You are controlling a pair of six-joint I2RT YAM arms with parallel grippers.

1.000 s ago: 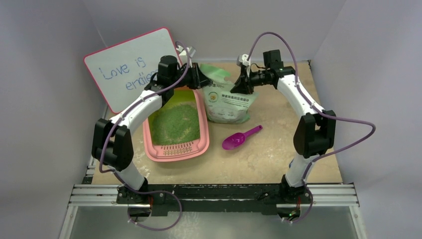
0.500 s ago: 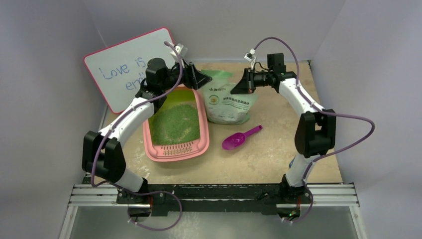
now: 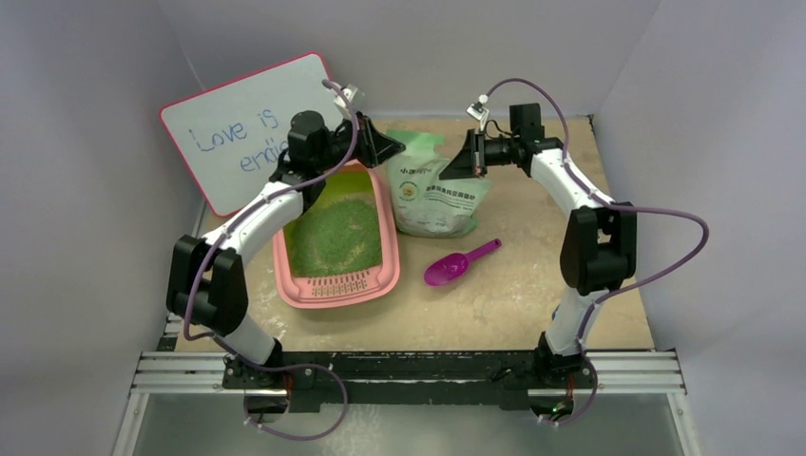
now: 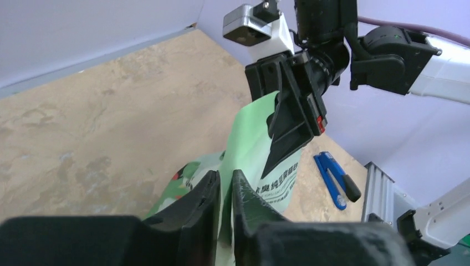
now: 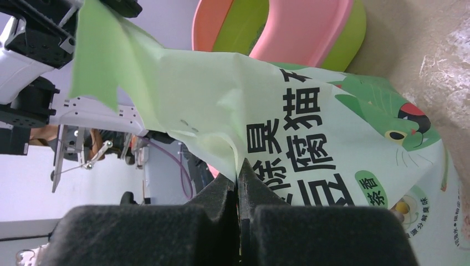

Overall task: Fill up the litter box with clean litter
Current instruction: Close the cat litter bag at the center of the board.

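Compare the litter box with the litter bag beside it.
The litter box is a pink tray with a lime-green inner wall; the bag is soft, pale green, printed film. The litter box lies flat and open, showing green litter; the bag's contents are hidden. The right gripper pinches the bag's top edge; no gripper holds the litter box. Both rest on the table.

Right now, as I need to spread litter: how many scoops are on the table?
1: the purple scoop lies on the table, right of the litter box and just nearer than the bag. No other shows.
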